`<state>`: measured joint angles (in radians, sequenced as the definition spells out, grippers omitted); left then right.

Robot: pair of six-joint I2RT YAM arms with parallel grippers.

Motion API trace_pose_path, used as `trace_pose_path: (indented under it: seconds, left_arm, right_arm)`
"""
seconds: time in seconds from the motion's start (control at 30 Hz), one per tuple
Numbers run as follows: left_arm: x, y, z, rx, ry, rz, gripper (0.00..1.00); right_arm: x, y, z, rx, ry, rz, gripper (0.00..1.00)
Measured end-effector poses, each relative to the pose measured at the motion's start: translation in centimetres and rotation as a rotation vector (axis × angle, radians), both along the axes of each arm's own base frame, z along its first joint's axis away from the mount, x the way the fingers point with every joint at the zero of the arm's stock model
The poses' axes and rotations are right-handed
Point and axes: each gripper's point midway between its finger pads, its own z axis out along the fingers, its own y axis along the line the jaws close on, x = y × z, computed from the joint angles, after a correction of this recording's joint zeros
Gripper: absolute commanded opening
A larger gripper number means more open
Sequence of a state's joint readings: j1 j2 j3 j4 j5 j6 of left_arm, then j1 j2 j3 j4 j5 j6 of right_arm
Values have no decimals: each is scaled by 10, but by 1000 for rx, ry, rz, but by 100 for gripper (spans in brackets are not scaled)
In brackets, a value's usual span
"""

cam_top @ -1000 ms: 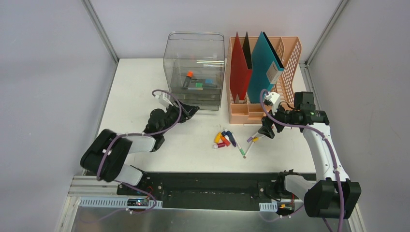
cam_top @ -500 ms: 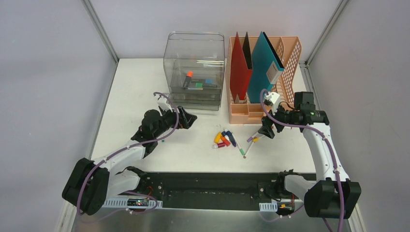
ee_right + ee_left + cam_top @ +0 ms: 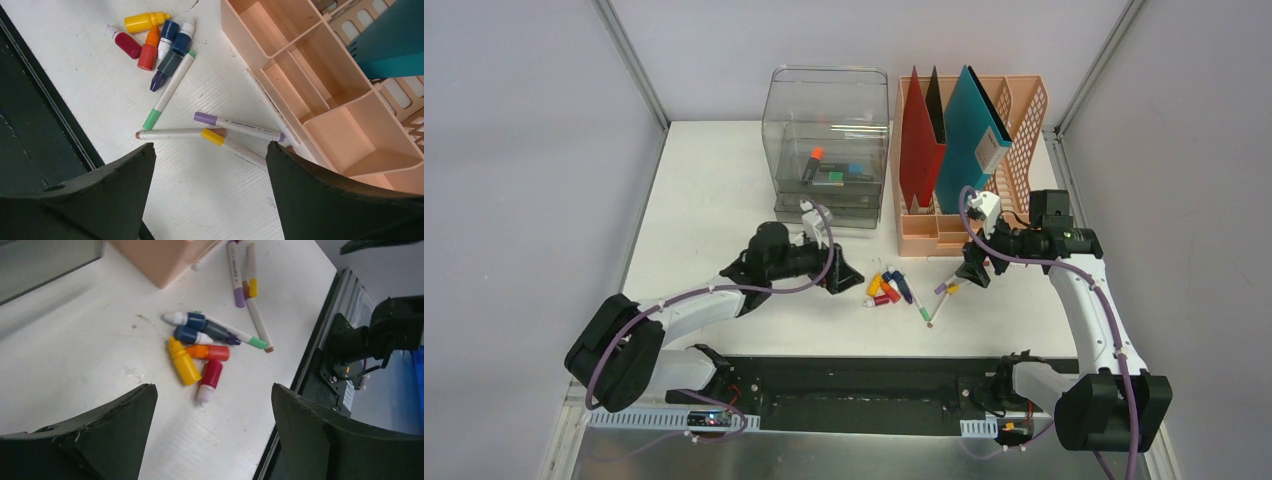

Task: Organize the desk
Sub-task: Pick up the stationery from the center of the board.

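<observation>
- Top external view: my left gripper (image 3: pixel 840 274) hovers low over the desk (image 3: pixel 709 190), the white tabletop under both arms. Its fingers are apart with nothing between them.
- Behind it, a clear drawer box (image 3: pixel 829 130) sits at the desk's far edge.
- Just right of that gripper I see a cluster of small coloured bottles (image 3: pixel 884 289), then loose markers (image 3: pixel 936 300).
- My right gripper (image 3: pixel 974 272) hangs above the markers, fingers spread and empty.
- A peach file rack (image 3: pixel 924 243) stands beside the box, holding a red folder (image 3: pixel 921 140) and a teal folder (image 3: pixel 964 130).
</observation>
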<state>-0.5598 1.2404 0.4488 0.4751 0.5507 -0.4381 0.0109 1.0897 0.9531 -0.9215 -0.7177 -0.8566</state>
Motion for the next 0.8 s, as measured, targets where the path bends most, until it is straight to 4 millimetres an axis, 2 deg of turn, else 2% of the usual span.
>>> trace_pose_path:
  seconds: [0.13,0.23,0.37,0.47,0.6,0.8]
  left_arm:
    - [-14,-36,10,100,-84,-95,78]
    - [-10,-44,6,175,-97,-87,76]
    - [0,-43,-14,300,-81,-27,76]
    - [-7,-50,-32,394,-72,-22,75]
    - [-9,-58,-53,495,-61,-9,68]
    - [5,-62,-80,604,-32,42,60]
  right_arm:
    - [0,0,0,0,-1,1,84]
    - [0,0,0,-1,-1,1,84]
    - [0,0,0,-1,-1,1,84]
    - [0,0,0,0,-1,2,84]
    - [0,0,0,-1,-1,1,84]
    - [0,0,0,0,0,2,84]
